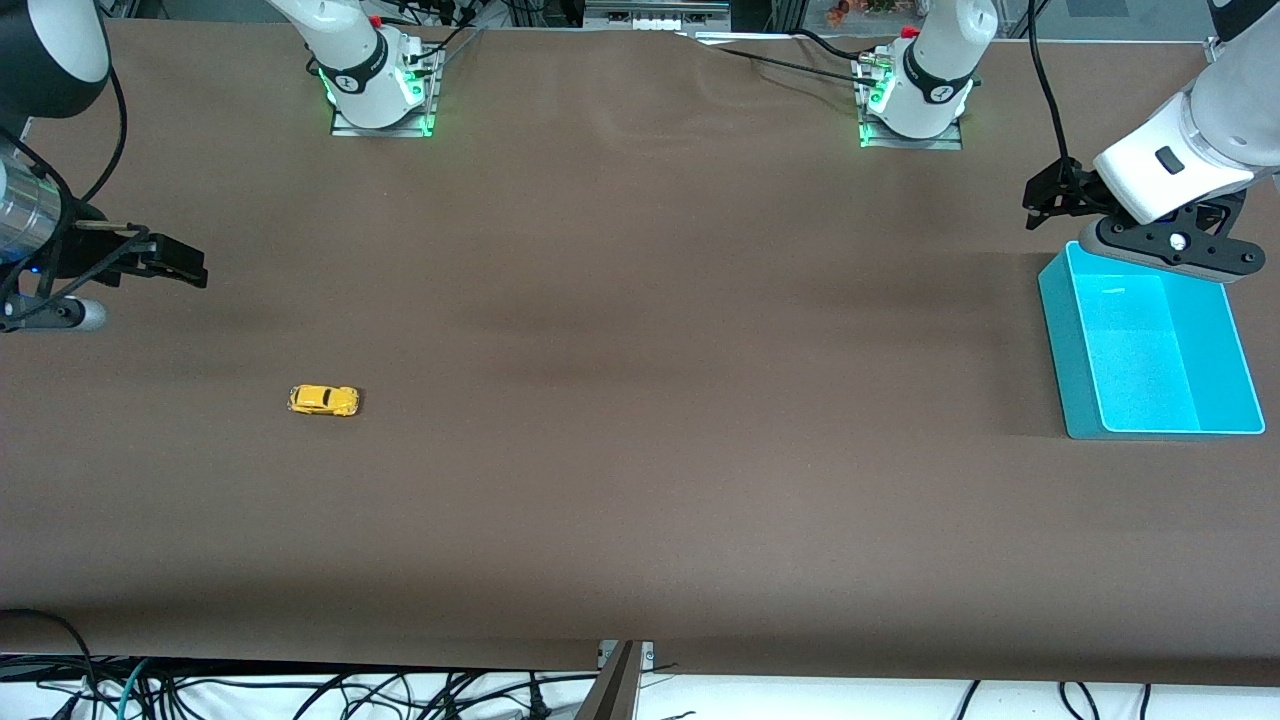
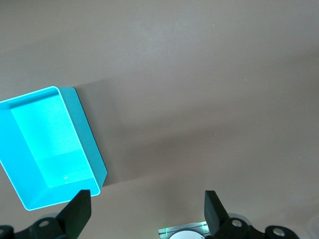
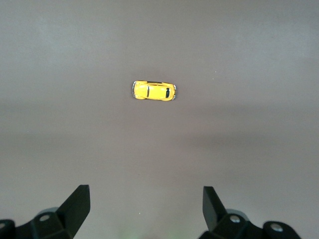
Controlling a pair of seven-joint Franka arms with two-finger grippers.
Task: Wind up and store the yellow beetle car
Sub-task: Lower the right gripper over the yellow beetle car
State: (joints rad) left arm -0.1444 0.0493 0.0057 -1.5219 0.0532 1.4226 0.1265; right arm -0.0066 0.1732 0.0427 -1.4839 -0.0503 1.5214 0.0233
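From the front camera, the yellow beetle car sits on its wheels on the brown desk, toward my right arm's end and nearer that camera than either base. My right gripper hangs above the desk at that end, fingers spread and holding nothing. My left gripper waits over the desk just by the rim of the turquoise bin, also spread and empty. The bin lies well apart from the car, with bare cloth between them and nothing in the way.

My left wrist view shows the bin empty, my fingers wide apart over the desk beside it.

My right wrist view shows the car alone on the cloth, lengthwise across my spread fingers. I judge it light, hard and glossy, so liable to roll or squirt out of a pinch; I would take it across its flanks, mid-body, between the wheels.
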